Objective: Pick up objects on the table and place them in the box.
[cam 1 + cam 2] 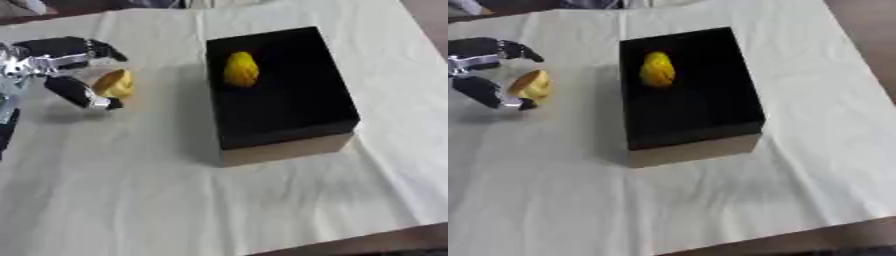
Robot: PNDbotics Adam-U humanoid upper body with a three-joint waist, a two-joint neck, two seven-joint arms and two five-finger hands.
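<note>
A small yellow-orange object [115,83] lies on the cream cloth at the far left. My left hand [39,62] reaches in from the left edge and brackets it. The black fingers [98,48] stretch out above the object with a gap, and the thumb [80,94] lies just below and beside it. The hand is open, and I cannot tell whether the thumb touches the object. A black box [289,117] stands to the right of it, with a yellow lumpy object [241,69] lying inside near its far left corner. My right hand does not show.
The cream cloth [175,200] covers the table, wide and flat in front of the box. The table's front edge [367,242] runs across the lower right corner. Brown floor shows at the upper right.
</note>
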